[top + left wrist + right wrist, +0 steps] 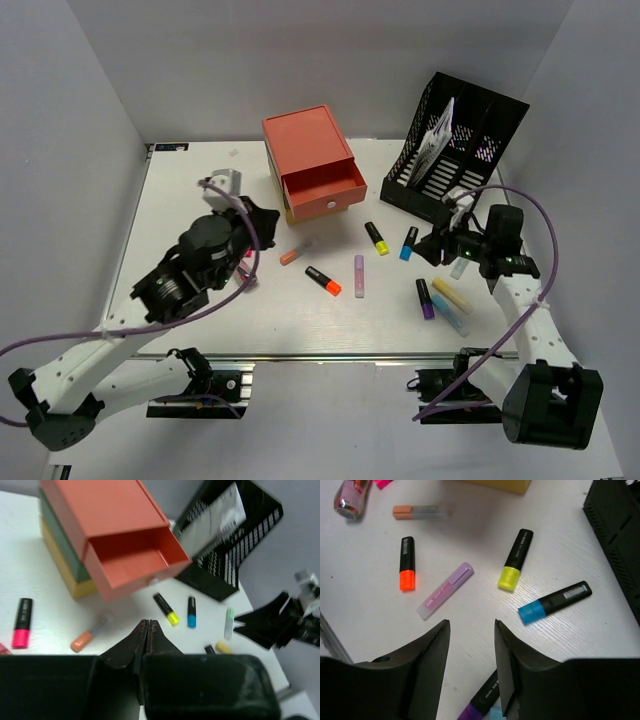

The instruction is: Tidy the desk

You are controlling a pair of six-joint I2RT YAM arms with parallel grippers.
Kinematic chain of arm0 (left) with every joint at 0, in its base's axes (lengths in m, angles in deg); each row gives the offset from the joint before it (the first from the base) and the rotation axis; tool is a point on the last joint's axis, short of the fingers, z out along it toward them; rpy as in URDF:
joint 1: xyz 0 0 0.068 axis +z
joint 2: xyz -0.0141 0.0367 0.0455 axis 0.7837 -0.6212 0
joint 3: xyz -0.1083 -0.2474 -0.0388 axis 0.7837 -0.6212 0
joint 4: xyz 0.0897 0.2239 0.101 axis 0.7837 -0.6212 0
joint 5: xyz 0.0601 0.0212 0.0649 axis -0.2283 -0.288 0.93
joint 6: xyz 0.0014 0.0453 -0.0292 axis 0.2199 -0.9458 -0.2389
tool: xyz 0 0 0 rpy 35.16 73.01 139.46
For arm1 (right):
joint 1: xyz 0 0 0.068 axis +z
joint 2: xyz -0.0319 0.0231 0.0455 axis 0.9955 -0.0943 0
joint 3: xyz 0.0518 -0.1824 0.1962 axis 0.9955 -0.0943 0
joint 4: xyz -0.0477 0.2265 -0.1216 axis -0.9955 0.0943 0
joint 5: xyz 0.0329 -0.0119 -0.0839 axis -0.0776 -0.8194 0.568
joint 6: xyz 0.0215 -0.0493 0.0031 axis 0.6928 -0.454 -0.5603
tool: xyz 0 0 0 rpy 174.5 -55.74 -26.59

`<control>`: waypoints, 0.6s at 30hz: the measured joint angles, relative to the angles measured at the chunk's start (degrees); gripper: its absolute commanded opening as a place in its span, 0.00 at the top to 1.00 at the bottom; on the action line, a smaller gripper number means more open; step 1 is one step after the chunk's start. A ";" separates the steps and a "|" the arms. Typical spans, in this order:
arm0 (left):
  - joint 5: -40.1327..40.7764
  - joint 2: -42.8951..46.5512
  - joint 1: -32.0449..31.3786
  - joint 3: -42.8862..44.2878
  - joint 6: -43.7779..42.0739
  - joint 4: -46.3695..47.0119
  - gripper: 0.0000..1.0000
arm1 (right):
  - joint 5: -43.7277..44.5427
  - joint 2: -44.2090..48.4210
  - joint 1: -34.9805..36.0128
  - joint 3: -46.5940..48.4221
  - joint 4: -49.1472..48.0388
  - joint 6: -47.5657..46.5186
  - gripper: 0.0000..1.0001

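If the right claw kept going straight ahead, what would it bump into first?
Probably bare desk, with the right gripper aiming between the lilac highlighter and the blue-capped highlighter; depth is unclear.

A drawer unit (pixel 305 150) stands at the far centre of the desk (pixel 175 210), its top drawer (pixel 322 190) pulled out toward the near side. A file rack (pixel 480 130) stands at the far right, with papers (pixel 437 140) upright inside it. Markers (pixel 359 276) lie scattered on the desk nearer than both, mostly centre and right.
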 measured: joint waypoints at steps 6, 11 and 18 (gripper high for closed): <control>7.61 2.67 1.51 -2.43 -3.69 -1.68 0.31 | 5.49 -3.61 7.02 5.62 6.82 -2.99 0.43; 11.26 -0.20 4.50 -10.97 -5.68 -2.95 0.21 | 12.44 -8.96 11.21 9.29 10.64 -4.57 0.28; 12.07 -0.48 9.20 -14.03 -6.82 -4.52 0.20 | 18.71 -12.83 17.25 9.35 12.35 -5.49 0.33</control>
